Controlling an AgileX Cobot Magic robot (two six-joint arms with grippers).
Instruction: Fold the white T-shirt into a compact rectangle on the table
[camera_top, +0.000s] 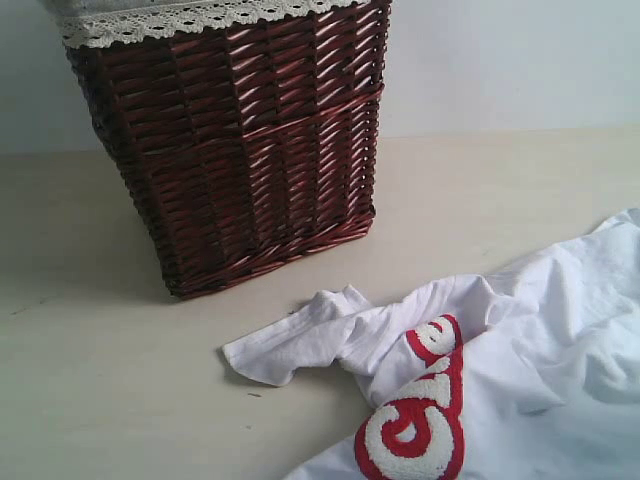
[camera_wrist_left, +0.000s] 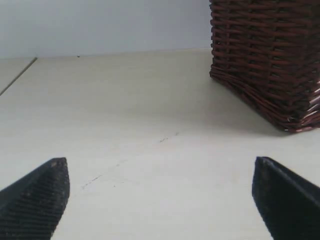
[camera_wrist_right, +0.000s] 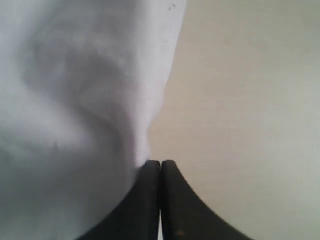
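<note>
1. Cream-beige surface (camera_top: 100, 380), matte, w/ a plain pale wall (camera_top: 500, 60) behind it.
2. Dark red-brown wicker basket (camera_top: 260, 150) stands upright at the back, white lace trim (camera_top: 180, 20) along its rim; inside is hidden.
3. White T-shirt (camera_top: 540, 330) lies rumpled on the surface in front of and to the right of the basket, apart from it. One sleeve points left; red-edged fuzzy white letters face up.
4. Left gripper (camera_wrist_left: 160, 165): released, jaws wide, over bare surface near the basket.
5. Right gripper (camera_wrist_right: 160, 165): clenched on the shirt's edge, folds running to its tips.
</note>
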